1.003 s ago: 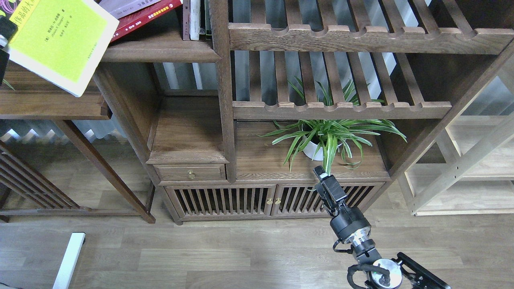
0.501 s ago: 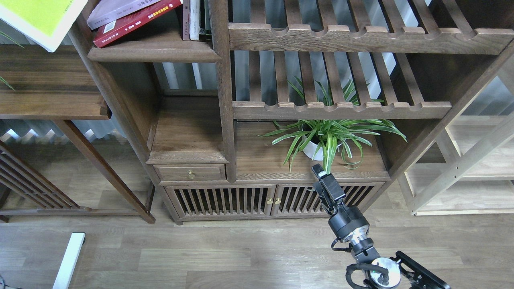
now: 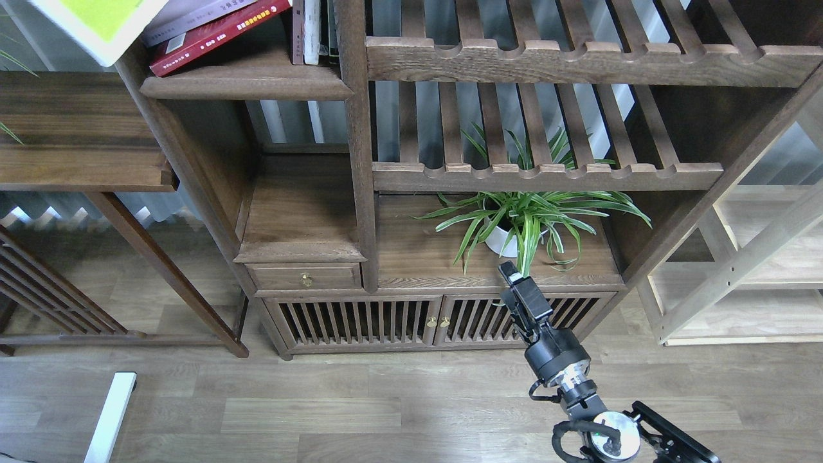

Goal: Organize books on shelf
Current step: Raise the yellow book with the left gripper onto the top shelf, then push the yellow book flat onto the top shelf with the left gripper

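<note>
The fingers of the right gripper (image 3: 509, 271) look dark and bunched, so open or closed is unclear. The yellow-green book (image 3: 103, 26) hangs by the shelf (image 3: 247, 82), over two flat books (image 3: 212, 32)

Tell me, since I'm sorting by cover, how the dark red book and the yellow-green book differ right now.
The dark red book lies tilted on the shelf, while the yellow-green book hangs at the shelf's left end, cut off by the top edge. The dark red book shows its spine with yellow lettering; the yellow-green book shows a flat cover with a white border. The dark red book lies under a white-lavender book; the yellow-green one overlaps that book's left end. Both are tilted paperbacks.
</note>
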`<state>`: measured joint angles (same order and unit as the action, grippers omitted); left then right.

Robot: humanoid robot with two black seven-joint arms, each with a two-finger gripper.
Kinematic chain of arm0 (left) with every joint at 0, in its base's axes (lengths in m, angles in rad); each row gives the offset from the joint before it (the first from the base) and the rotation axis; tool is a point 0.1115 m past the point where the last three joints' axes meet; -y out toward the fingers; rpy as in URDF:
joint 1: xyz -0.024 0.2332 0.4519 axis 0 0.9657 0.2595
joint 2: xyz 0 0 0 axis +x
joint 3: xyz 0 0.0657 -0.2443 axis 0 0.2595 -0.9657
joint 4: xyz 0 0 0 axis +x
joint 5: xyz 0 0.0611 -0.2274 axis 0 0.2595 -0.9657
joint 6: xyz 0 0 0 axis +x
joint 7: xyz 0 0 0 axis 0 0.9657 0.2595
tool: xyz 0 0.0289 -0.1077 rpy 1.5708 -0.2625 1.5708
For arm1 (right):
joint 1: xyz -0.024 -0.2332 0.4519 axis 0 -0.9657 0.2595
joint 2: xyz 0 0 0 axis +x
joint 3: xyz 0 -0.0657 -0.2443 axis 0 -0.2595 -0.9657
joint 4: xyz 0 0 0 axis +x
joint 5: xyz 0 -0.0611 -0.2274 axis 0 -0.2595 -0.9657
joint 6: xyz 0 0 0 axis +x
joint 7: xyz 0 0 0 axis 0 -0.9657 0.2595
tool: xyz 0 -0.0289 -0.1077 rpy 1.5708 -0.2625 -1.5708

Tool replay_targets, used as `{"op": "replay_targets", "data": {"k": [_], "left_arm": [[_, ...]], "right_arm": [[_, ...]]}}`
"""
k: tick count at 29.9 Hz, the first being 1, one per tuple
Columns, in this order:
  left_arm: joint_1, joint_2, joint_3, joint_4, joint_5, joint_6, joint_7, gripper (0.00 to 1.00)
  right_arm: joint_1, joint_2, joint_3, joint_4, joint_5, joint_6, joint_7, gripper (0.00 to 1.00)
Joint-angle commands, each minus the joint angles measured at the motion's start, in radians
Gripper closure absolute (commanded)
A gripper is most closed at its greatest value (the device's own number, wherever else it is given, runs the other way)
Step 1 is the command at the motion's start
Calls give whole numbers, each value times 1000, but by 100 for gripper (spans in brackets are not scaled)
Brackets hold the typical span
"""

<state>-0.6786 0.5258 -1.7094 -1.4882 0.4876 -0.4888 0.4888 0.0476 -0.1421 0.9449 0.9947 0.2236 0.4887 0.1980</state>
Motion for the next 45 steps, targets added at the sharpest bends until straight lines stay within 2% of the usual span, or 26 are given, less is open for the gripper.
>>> {"op": "replay_targets", "data": {"k": [1, 16, 22, 30, 36, 41, 45], "left_arm": [[-53, 8, 40, 6, 23, 0, 0, 100], [-79, 7, 51, 51, 39, 0, 0, 100], [-81, -7, 57, 69, 37, 61, 0, 100], [-134, -10, 117, 141, 39, 71, 0, 100], [-206, -10, 198, 195, 39, 134, 0, 100], [-275, -9, 287, 243, 40, 226, 0, 100], [-337, -10, 338, 299, 40, 242, 0, 100]], "right_arm": [[-5, -5, 3, 5, 11, 0, 0, 1], [-26, -14, 21, 50, 13, 0, 0, 1], [-34, -21, 43, 50, 13, 0, 0, 1], [-45, -22, 55, 56, 13, 0, -2, 1], [-49, -25, 60, 65, 13, 0, -2, 1], [-58, -33, 71, 71, 14, 0, -2, 1], [-64, -42, 78, 76, 14, 0, -2, 1]]}}
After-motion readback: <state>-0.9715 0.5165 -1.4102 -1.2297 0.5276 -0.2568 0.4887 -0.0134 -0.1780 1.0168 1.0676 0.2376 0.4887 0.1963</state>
